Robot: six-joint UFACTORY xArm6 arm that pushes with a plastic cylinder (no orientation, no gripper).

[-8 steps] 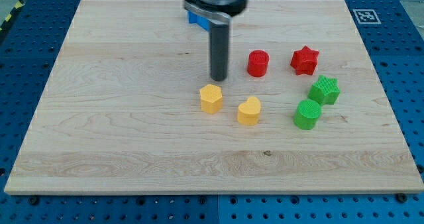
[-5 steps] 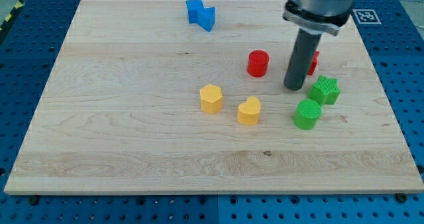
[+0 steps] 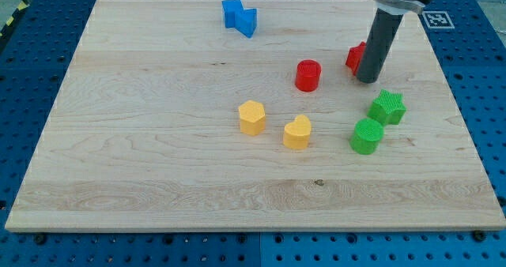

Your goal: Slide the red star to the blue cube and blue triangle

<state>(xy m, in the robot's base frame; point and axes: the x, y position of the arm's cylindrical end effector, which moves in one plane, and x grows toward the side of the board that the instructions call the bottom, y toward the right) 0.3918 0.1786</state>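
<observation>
Surroundings: a red cylinder is seen on the wooden board, to the view's left of the red star; a green star and a green cylinder are seen below it, just beside each other.
Further blocks: a yellow hexagon and a yellow heart are placed near the board's middle, slightly apart.
In the way: the red cylinder is found near the line from the red star to the blue pair.
Red star: largely hidden behind the rod; only its left edge is shown.
Blue cube and blue triangle: seen touching at the view's top, well apart from the red star.
Rod: held upright, entering from the view's top right.
My tip: set at the red star's lower right, seemingly touching it.
Jaws: none are carried; the arm is ended by the plain rod.
</observation>
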